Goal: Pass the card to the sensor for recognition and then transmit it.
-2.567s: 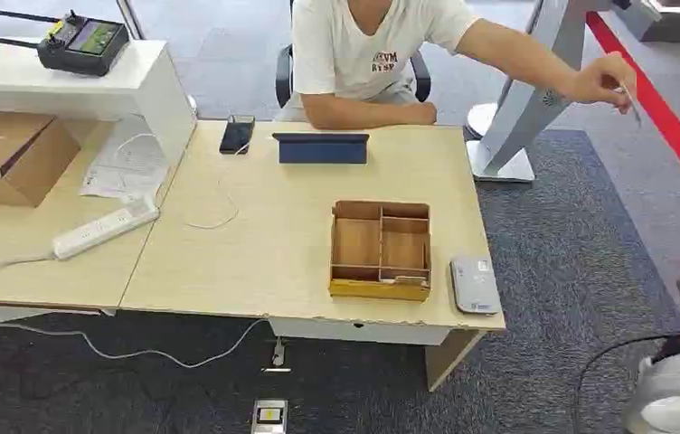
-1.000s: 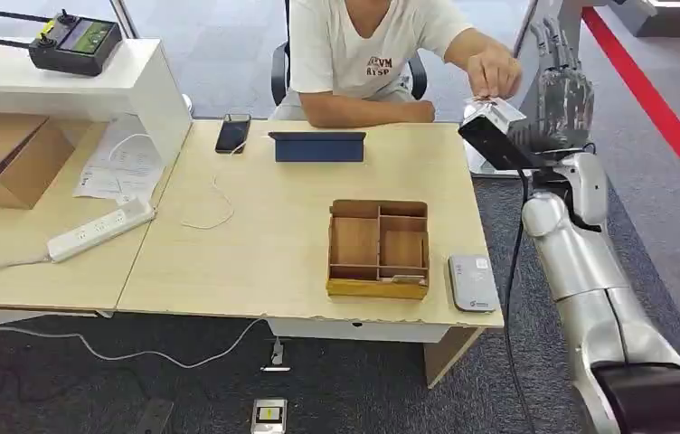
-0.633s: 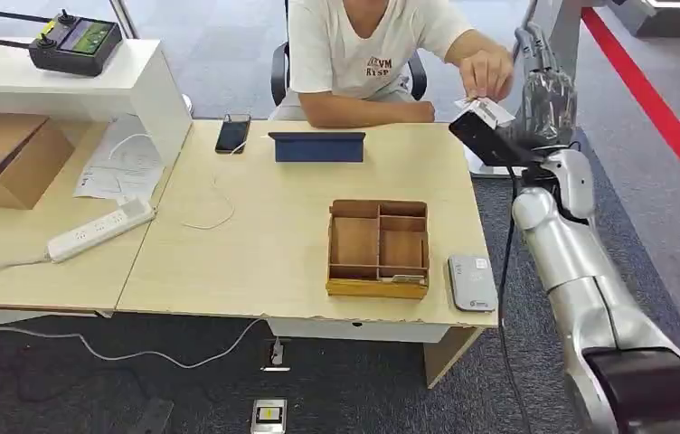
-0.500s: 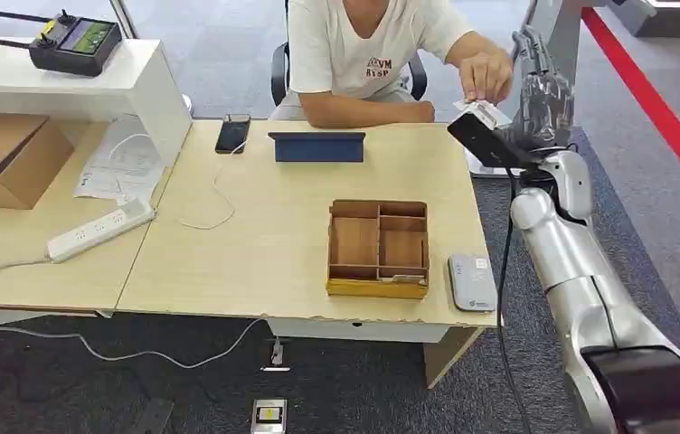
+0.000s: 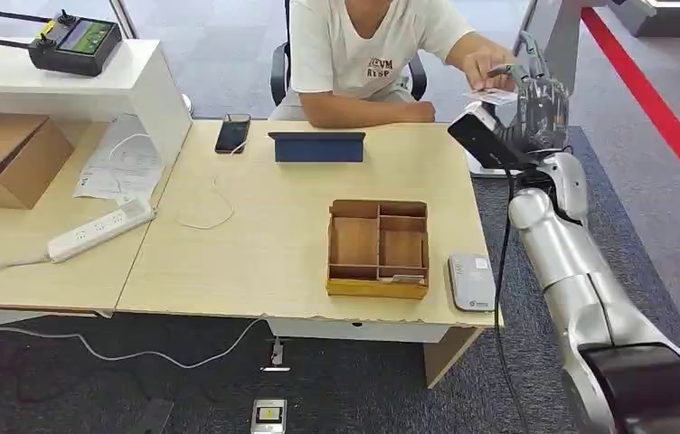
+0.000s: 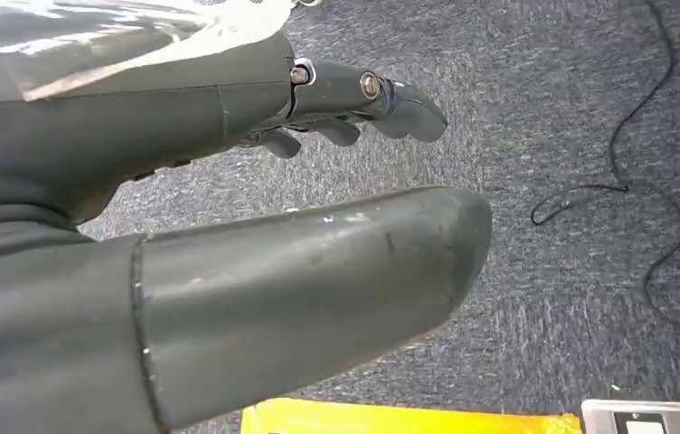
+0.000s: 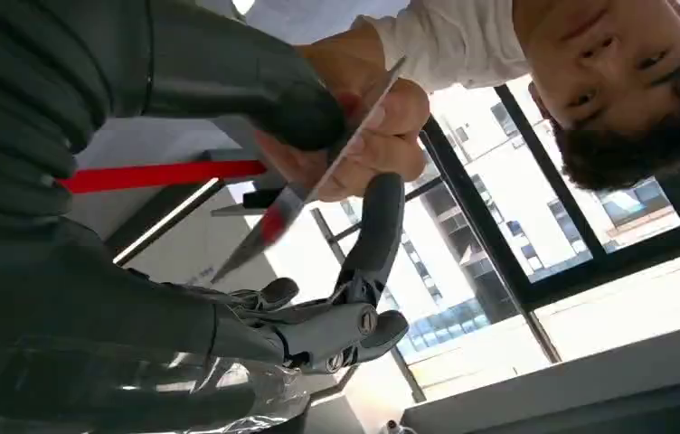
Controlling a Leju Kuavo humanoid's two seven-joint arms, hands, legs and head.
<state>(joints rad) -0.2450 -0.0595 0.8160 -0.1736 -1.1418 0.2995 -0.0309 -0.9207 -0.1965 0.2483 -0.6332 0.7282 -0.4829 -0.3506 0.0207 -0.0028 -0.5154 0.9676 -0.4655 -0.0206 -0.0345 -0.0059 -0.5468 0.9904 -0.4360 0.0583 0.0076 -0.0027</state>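
The person's white shirt [image 5: 354, 36] carries small dark red lettering on the chest. It is only partly legible. No other text is legible.

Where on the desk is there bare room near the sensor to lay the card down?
Bare desktop lies left of the wooden tray, and between the tray and the blue tablet. The sensor and tray crowd the near right corner. The right hand is at the card.

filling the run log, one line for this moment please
phase: card handover | right robot hand: closing on card | person's hand: holding card | left robot hand: open
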